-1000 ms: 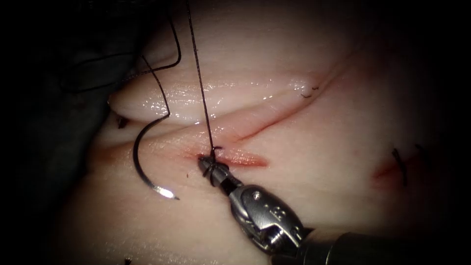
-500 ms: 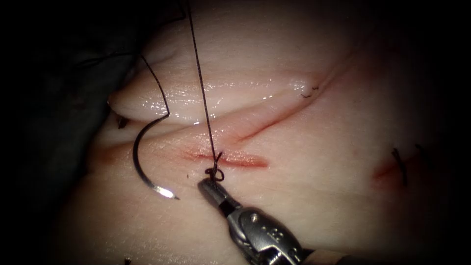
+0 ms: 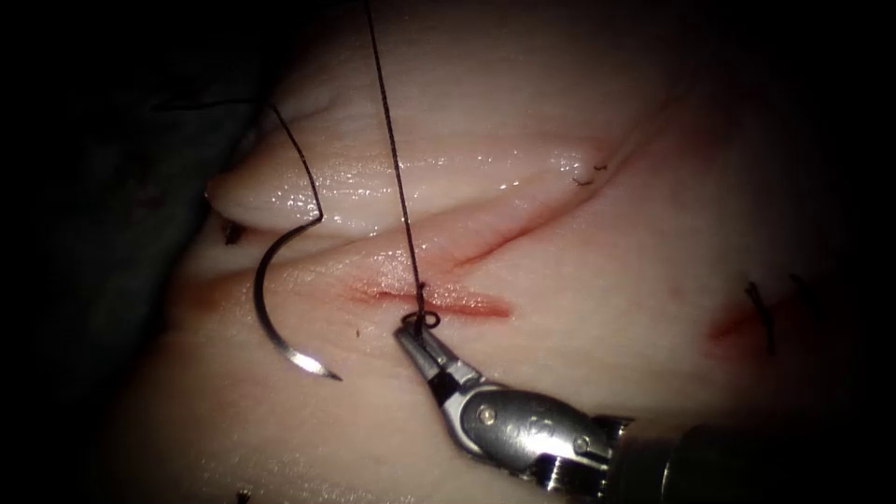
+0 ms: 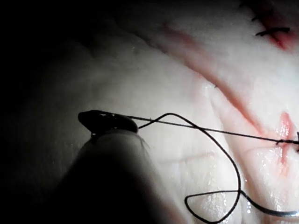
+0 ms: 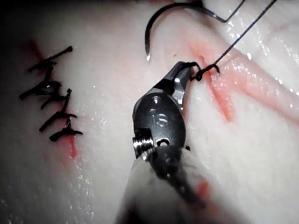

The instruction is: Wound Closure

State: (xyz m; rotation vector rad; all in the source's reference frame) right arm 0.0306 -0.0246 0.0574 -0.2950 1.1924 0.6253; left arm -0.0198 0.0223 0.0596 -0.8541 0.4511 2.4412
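Observation:
The curved needle (image 3: 266, 303) lies free on the tissue (image 3: 607, 355), left of the cut (image 3: 467, 301), with its point toward the lower right and no tool on it. It shows again in the right wrist view (image 5: 154, 21). A small knot of thread (image 3: 420, 319) sits at the cut. My right tool (image 3: 406, 336) is shut on the short thread end just below that knot, seen close up (image 5: 186, 70). A taut thread (image 3: 392, 149) runs up from the knot. My left tool (image 4: 107, 121) is shut on this thread (image 4: 196, 127).
A slack strand (image 3: 299, 154) trails from the needle's tail over a raised fold of tissue (image 3: 280, 191). Older dark stitches (image 5: 51, 98) close a second cut, which lies far right in the endoscope view (image 3: 761, 313). Short cut thread ends (image 3: 588, 177) lie further up.
My right tool drew back toward the lower right, and the thread wraps slid off its jaws into a small knot at the cut. The slack loop at upper left was pulled away.

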